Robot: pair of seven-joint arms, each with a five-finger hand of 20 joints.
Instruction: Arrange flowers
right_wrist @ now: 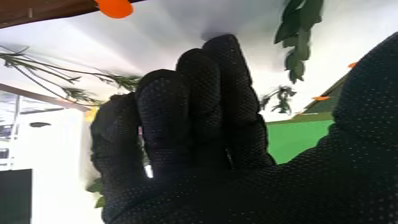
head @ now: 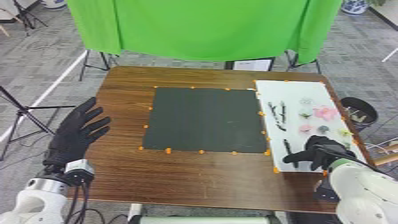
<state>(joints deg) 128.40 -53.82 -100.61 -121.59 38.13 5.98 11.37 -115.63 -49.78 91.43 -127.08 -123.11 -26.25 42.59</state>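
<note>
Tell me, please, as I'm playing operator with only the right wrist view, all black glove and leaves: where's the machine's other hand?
Observer: The left hand is by the left edge of the table, its fingers spread.
Visitor: Lovely! Anything pink out there?
Observer: Yes, a pink flower on the white sheet, beyond the right hand.
Visitor: And what's in the middle of the table?
Observer: A dark rectangular mat, left of the white sheet.

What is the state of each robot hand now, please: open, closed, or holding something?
Left hand: open, holding nothing.
Right hand: open, seemingly holding nothing.
</note>
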